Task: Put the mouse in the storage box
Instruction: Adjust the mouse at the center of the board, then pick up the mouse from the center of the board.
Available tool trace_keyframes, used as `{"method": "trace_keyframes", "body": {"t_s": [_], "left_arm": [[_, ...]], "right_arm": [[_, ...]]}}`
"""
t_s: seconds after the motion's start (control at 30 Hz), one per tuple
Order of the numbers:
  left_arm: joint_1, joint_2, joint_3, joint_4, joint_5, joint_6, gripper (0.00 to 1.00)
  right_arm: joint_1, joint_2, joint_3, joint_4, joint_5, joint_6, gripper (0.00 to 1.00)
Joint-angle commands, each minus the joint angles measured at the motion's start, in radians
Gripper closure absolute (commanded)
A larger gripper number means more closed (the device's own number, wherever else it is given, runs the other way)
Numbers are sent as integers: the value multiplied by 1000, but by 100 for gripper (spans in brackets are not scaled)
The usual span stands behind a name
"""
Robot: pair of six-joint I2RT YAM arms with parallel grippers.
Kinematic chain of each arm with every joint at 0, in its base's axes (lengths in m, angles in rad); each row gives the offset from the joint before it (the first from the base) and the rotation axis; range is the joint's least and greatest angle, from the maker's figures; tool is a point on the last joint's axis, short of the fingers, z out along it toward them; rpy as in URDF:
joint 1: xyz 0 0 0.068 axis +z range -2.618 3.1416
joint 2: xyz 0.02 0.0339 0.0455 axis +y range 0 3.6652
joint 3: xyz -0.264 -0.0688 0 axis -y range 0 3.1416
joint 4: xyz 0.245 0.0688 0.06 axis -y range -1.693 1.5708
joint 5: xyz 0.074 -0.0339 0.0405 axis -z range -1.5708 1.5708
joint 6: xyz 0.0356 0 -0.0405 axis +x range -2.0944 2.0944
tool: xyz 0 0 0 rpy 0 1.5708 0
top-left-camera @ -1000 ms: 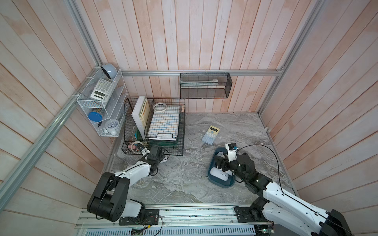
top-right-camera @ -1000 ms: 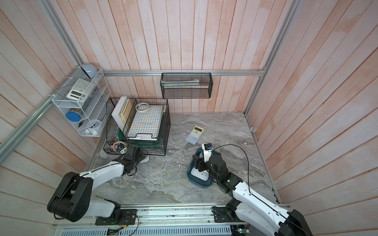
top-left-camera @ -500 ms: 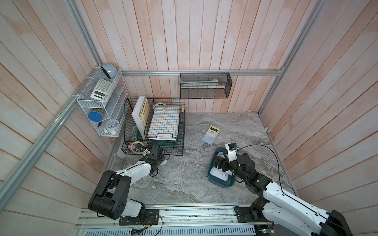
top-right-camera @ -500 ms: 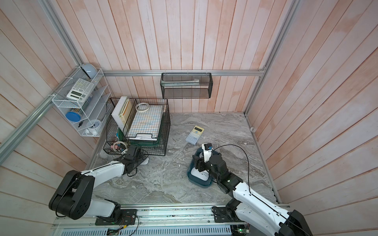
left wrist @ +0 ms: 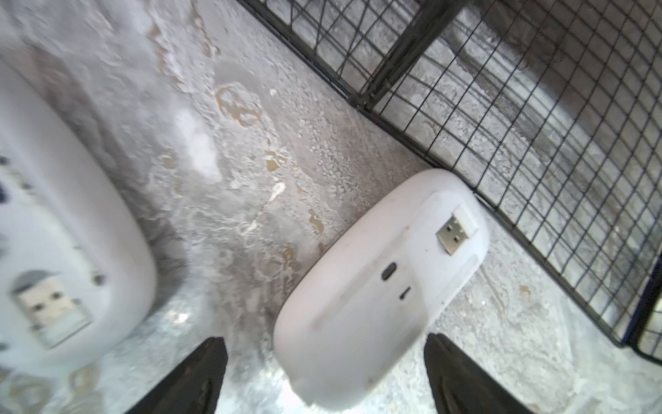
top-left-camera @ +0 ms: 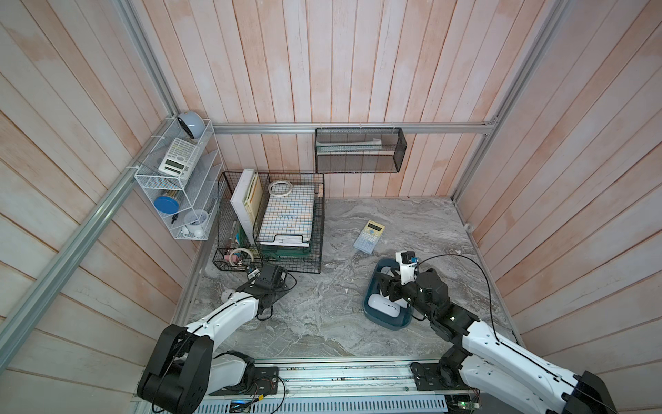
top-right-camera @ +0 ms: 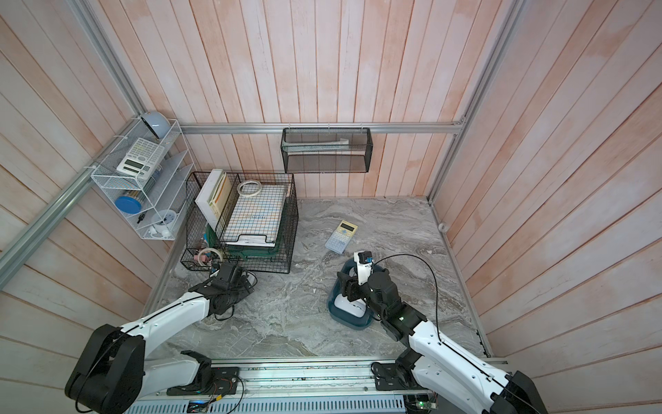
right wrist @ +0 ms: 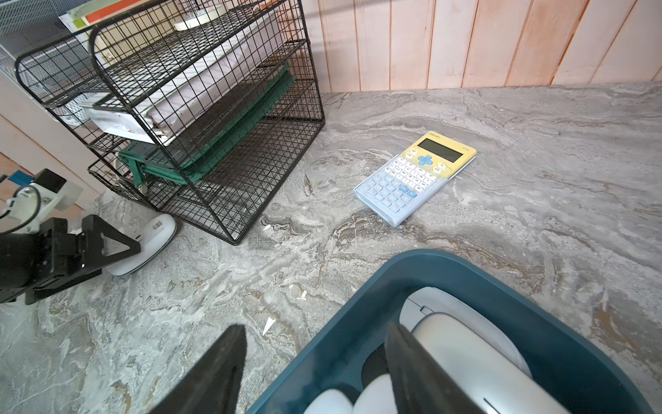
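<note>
A white mouse (left wrist: 379, 279) lies upside down on the marble top against the black wire basket (left wrist: 537, 107). My left gripper (left wrist: 324, 338) stands open around its near end, with a gap on each side. The right wrist view shows the same mouse (right wrist: 157, 233) behind the left fingers (right wrist: 111, 245). A second upturned mouse (left wrist: 53, 251) lies beside it (top-left-camera: 226, 295). The teal storage box (top-left-camera: 390, 324) (top-right-camera: 349, 324) holds several white mice (right wrist: 465, 358). My right gripper (right wrist: 315, 327) is open, both fingers above the box.
A yellow and blue calculator (top-left-camera: 369, 236) (right wrist: 415, 179) lies behind the box. The black wire basket (top-left-camera: 272, 222) with papers fills the back left. A black mesh tray (top-left-camera: 360, 150) and a white wire shelf (top-left-camera: 179, 186) hang on the walls.
My left arm has shifted slightly in front of the basket and its jaws stand a little narrower round the mouse. The right arm has not moved.
</note>
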Motion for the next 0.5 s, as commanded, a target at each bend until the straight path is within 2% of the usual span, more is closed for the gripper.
{"method": "trace_keyframes", "body": {"t_s": [0.0, 0.23, 0.47], "left_arm": [[7, 14, 75, -50, -26, 97, 6], [11, 140, 198, -45, 14, 301, 3], [32, 251, 224, -41, 54, 306, 0]], "right_arm": [[0, -6, -8, 6, -4, 4, 32], [0, -18, -13, 8, 9, 3, 32], [0, -8, -11, 9, 0, 5, 32]]}}
